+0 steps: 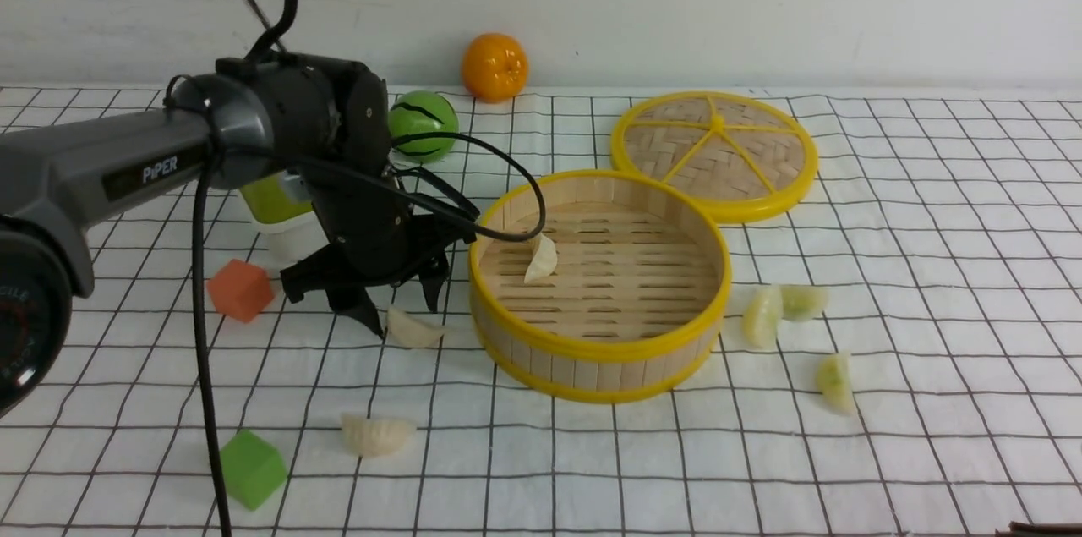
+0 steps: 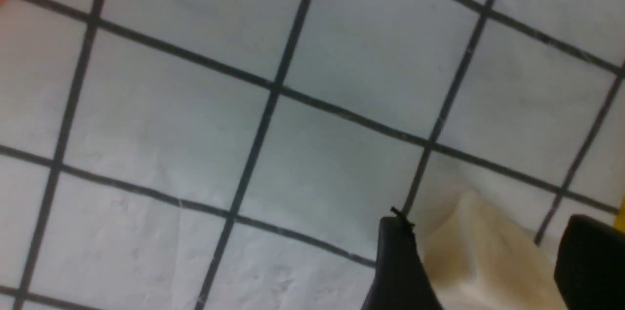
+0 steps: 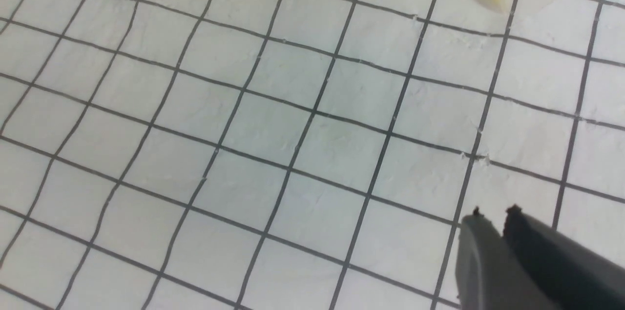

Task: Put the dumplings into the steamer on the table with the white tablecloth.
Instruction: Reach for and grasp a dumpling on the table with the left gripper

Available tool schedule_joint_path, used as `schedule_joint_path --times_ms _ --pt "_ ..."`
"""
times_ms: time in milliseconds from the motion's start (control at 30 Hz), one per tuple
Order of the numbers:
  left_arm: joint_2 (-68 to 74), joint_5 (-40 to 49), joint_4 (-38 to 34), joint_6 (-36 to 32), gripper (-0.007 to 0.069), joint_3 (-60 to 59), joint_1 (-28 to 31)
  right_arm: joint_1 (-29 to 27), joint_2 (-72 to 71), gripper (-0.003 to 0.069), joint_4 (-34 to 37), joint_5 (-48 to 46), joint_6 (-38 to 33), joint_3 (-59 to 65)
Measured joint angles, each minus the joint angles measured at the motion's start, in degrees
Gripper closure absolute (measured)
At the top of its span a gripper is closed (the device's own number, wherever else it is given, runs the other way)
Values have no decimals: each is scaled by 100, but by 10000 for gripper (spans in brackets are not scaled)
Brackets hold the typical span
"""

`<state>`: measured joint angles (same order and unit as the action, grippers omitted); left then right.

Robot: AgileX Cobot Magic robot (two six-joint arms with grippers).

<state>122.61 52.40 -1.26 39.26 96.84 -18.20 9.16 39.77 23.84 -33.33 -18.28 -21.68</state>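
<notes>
- Green cube (image 1: 252,468) sits nearest, on the robot's left, on the white tablecloth (image 1: 930,266) whose thin black grid covers the surface.
- Just beyond it, a cream dumpling (image 1: 376,434) lies alone on the cloth.
- On the right, a single greenish dumpling (image 1: 835,380) lies apart. A greenish pair (image 1: 762,317) sits further back, side by side and apparently touching, near the steamer's wall.
- Midway back, the left gripper (image 1: 399,300) hangs low with its jaws spread wide. A second cream dumpling (image 1: 412,328) lies at its tips, just beside the steamer (image 1: 600,351). An orange cube (image 1: 241,289) lies to the gripper's left.
- Only the left wrist view shows this dumpling lying between the two black fingers (image 2: 400,271), resting on the cloth, unclamped.
- Inside the steamer, a third cream dumpling (image 1: 541,258) leans on the slatted floor near the left wall.
- The right gripper (image 3: 493,215) appears only in its own wrist view. Its jaws are almost together, holding nothing, above bare cloth and well apart from a greenish dumpling.
- Farthest back are the woven lid (image 1: 714,155) touching the steamer's rim, a green ball (image 1: 423,124) and an orange (image 1: 494,66) by the wall.
</notes>
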Motion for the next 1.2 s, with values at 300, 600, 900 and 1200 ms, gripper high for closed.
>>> schedule_joint_path --times_ms 300,600,900,1200 --pt "15 -224 92 -741 340 -18 0 0 0 585 0 -13 0 0" --pt "-17 -422 684 -1267 564 -18 -6 0 0 578 0 -13 0 0" --pt "-307 -399 840 -1285 333 -18 -11 0 0 575 0 -13 0 0" --pt "-296 127 413 -660 221 -126 -11 0 0 569 110 -13 0 0"
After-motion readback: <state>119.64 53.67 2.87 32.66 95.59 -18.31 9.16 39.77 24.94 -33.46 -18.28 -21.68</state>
